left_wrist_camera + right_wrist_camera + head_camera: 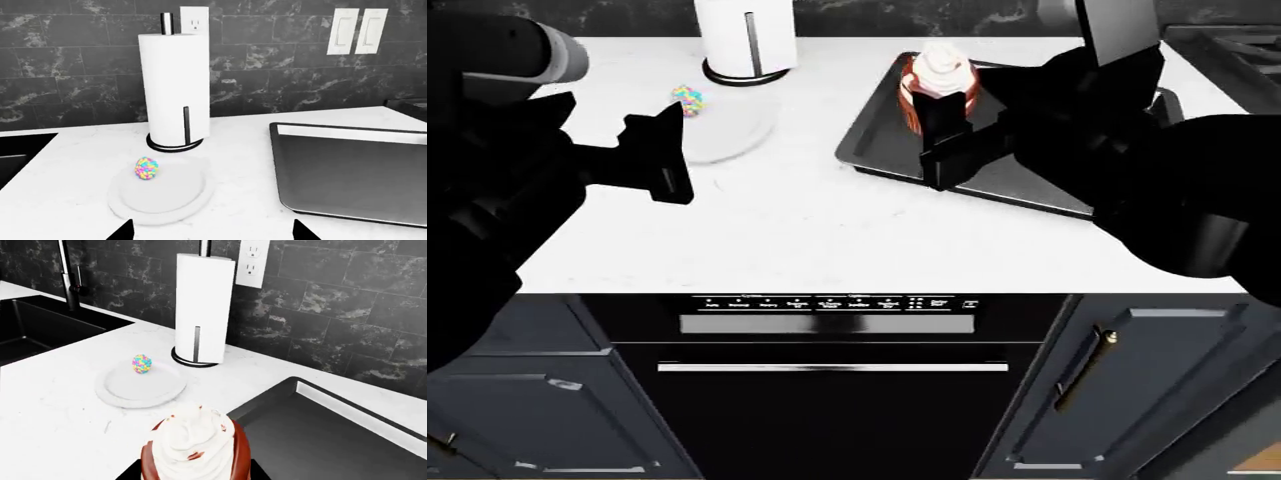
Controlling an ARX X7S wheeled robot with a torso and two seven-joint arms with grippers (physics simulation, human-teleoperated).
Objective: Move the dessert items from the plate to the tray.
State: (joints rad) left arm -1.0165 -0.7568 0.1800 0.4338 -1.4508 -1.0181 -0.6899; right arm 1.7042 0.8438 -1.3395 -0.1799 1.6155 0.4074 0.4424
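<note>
— Reporting on arm poses first: what was recorded?

— The right hand [948,135] was raised over the near-left corner of the tray [1014,180], closed on the cupcake [937,85]. The left hand [657,155] hung above the white surface [787,220], just short of the plate [727,130], its fingers [123,231] spread apart and holding nothing.

— Orientation of the held item?

— The cupcake stood upright in the grip, long axis vertical, white frosting swirl on top above the dark red cap. In the right wrist view the cupcake [197,447] filled the lower frame, with the tray [320,435] beside and below it. Whether it touched the tray floor could not be told.

— And the second sweet?

— The speckled egg [147,168] lay on the plate [160,200], toward the rim nearest the paper towel holder [173,92]. It appeared to rest with its long axis roughly upright, slightly tilted.

— Containers?

— The plate held the egg only. The tray [347,175] showed a bare dark floor in the left wrist view. The plate sat between the black sink [40,330] and the tray, apart from both.
</note>
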